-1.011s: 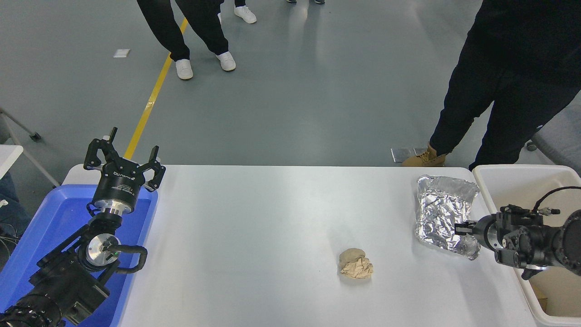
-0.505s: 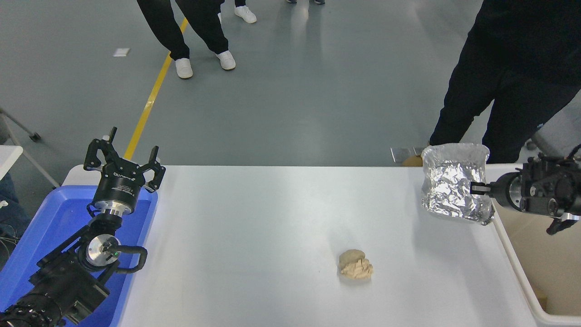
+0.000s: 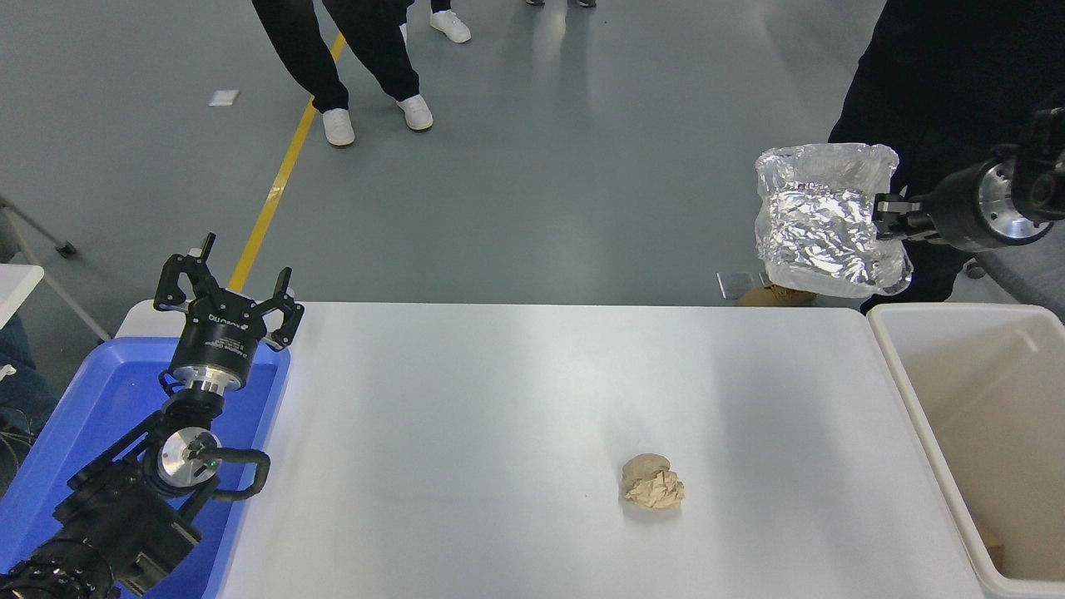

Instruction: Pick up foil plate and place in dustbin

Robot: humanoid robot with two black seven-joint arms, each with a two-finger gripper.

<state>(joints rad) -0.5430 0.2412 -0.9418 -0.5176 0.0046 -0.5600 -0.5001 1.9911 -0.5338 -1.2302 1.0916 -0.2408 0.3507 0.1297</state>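
The foil plate [image 3: 819,220], shiny, crinkled and bent, hangs high in the air beyond the table's far right corner. My right gripper [image 3: 889,218] comes in from the right edge and is shut on the plate's right rim. The cream dustbin [image 3: 915,391] stands at the table's right side, below and to the right of the plate; a scrap lies at its bottom. My left gripper [image 3: 226,287] is parked open at the lower left, over the blue tray, with nothing between its fingers.
A crumpled tan paper ball [image 3: 653,483] lies on the white table [image 3: 499,416] right of centre. A blue tray [image 3: 91,416] sits at the left edge. A person in dark clothes [image 3: 940,83] stands behind the plate; another person's legs [image 3: 349,66] are at the top.
My right gripper has lifted the foil plate off the table's right side and raised it well above the table, with the plate tilting more upright. The left arm has not moved.
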